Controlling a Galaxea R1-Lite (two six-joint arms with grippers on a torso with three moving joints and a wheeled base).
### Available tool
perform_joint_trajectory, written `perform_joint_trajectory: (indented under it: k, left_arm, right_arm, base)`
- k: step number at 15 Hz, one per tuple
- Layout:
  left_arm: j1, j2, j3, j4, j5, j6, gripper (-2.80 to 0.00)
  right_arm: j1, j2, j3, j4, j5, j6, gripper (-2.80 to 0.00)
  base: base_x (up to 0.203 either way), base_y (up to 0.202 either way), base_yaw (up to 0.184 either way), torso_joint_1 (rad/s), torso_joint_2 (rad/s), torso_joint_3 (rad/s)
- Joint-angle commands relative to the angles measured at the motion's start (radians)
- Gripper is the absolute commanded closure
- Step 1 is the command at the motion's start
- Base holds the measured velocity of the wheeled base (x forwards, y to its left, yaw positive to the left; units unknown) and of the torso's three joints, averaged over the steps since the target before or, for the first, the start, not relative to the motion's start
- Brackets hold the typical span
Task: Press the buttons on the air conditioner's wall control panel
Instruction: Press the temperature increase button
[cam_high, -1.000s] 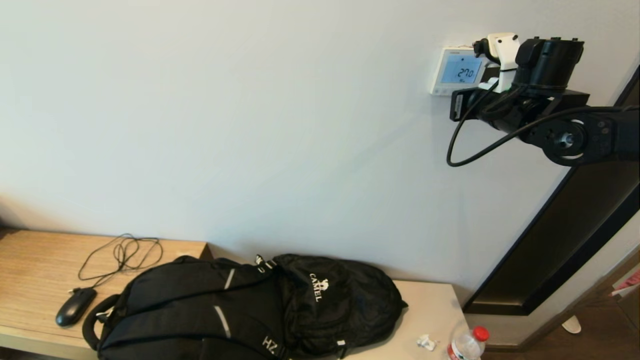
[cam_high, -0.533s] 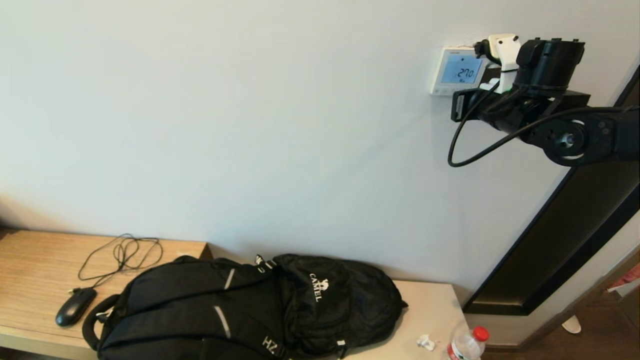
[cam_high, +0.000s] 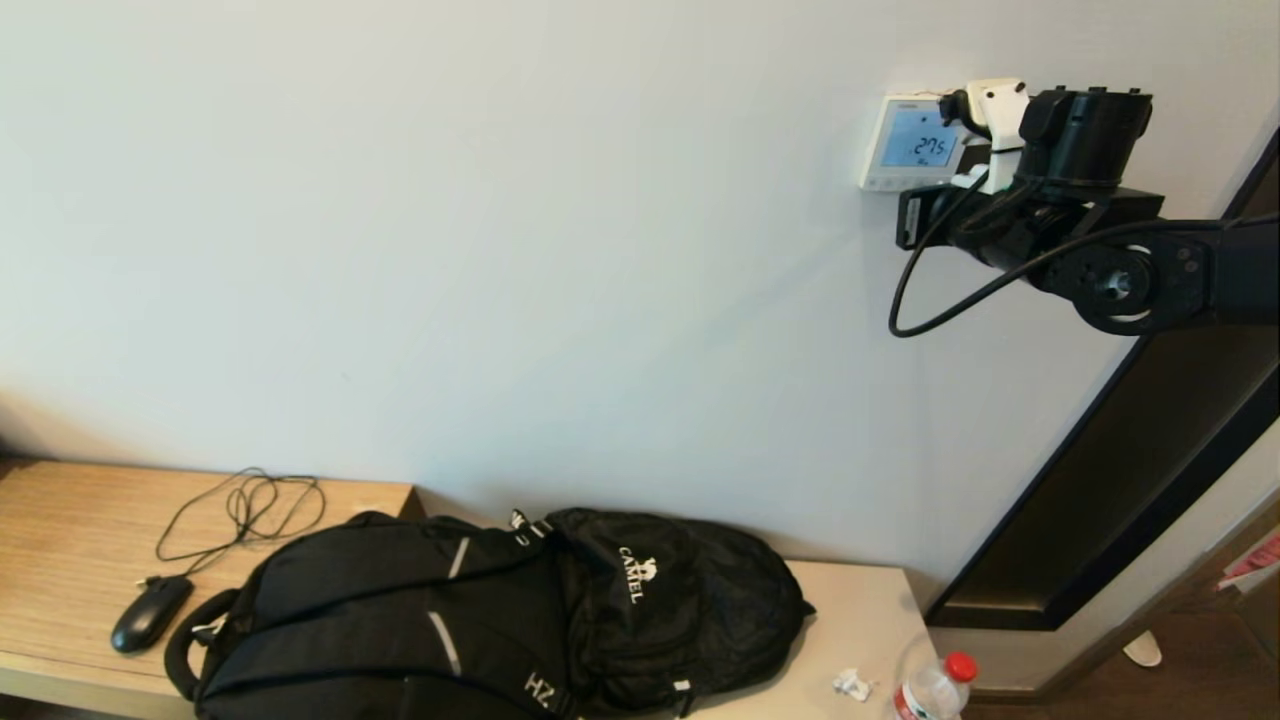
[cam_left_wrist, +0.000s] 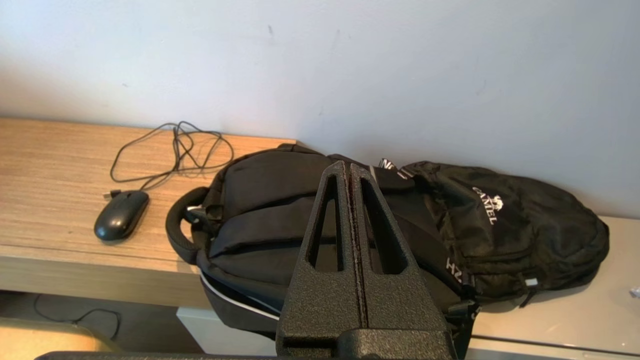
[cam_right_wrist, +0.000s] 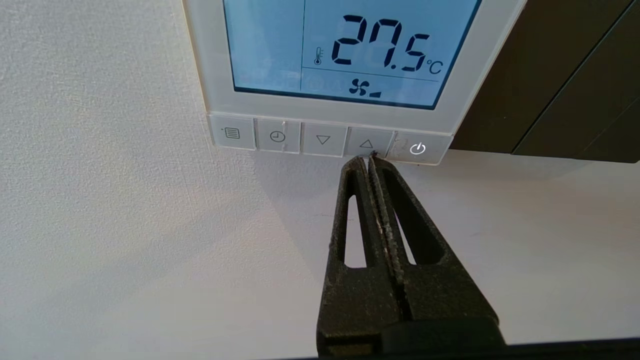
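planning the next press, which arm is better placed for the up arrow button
Right. The right pincer, shut, has its tips at the up arrow button on the panel; the left pincer sits in front of the backpack.

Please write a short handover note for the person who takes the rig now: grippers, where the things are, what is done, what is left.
Right gripper: fingers shut, tips at the up-arrow button on the wall control panel.
Left gripper: fingers shut, parked in front of the black backpack.
Done: screen went from 27.0 to 27.5, so the up press registered.
Left: the other buttons, if wanted.
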Motion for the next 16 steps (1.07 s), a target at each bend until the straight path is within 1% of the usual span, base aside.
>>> perform_joint_trajectory:
  k: [1, 11, 14, 16]
  left_arm:
    - [0.002, -0.002, 0.000, 0.000, 0.000, -0.001, 0.00]
    - [0.001, -0.002, 0.000, 0.000, 0.000, -0.001, 0.00]
    - [0.001, -0.002, 0.000, 0.000, 0.000, -0.001, 0.00]
    - [0.001, -0.002, 0.000, 0.000, 0.000, -0.001, 0.00]
  right_arm:
    - [0.001, -0.008, 0.001, -0.005, -0.001, -0.001, 0.00]
    - [0.010, -0.156, 0.105, -0.007, 0.000, -0.001, 0.00]
    - [0.010, -0.213, 0.171, -0.005, -0.001, 0.000, 0.00]
    - [0.006, -0.266, 0.248, -0.003, -0.008, 0.000, 0.00]
  base:
    - [0.000, 0.000, 0.000, 0.000, 0.00, 0.000]
    - [0.000, 0.000, 0.000, 0.000, 0.00, 0.000]
    - [0.000, 0.000, 0.000, 0.000, 0.00, 0.000]
    - [0.000, 0.000, 0.000, 0.000, 0.00, 0.000]
